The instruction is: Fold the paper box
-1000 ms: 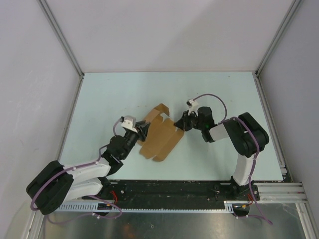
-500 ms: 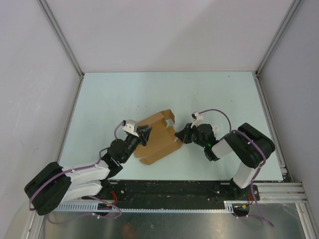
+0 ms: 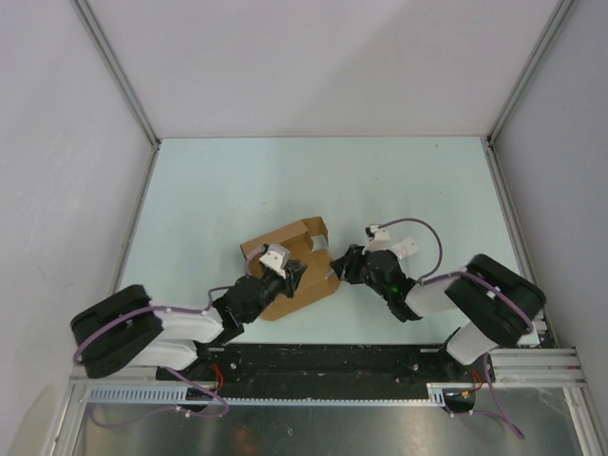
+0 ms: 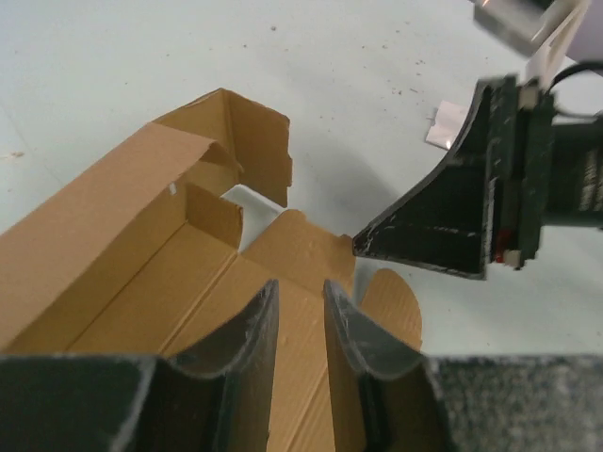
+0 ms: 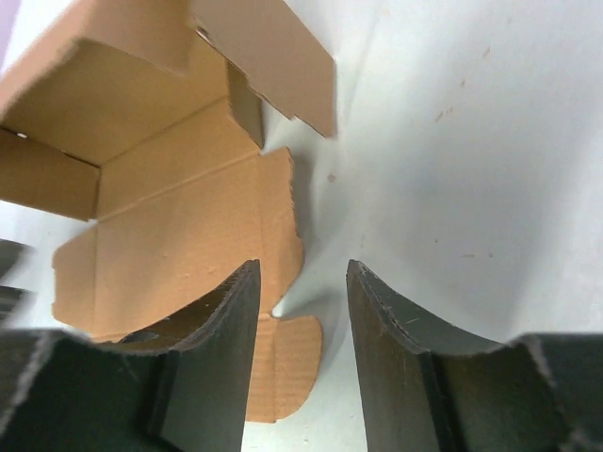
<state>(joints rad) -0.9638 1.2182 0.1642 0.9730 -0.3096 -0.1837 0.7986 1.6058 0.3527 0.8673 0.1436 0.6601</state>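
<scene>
The paper box (image 3: 296, 237) is a tan cardboard piece lying partly folded on the table, walls raised at its far end. In the left wrist view the paper box (image 4: 122, 254) shows its open inside. My left gripper (image 3: 293, 275) sits over the near panel, its jaws a narrow gap apart (image 4: 301, 287) with flat cardboard showing across the gap and nothing clamped. My right gripper (image 3: 340, 269) is at the box's right edge, open (image 5: 301, 278), its left finger over a rounded tab (image 5: 287, 367). The paper box (image 5: 160, 217) lies just ahead of it.
The pale green table top (image 3: 237, 180) is walled in by white panels with aluminium posts (image 3: 119, 76). A black rail (image 3: 323, 361) with both arm bases runs along the near edge. The right arm's finger (image 4: 443, 226) reaches into the left wrist view.
The right gripper has gone from shut on the box's edge to open. Both grippers and the box have moved toward the near edge, and the box's walls now stand more upright.
</scene>
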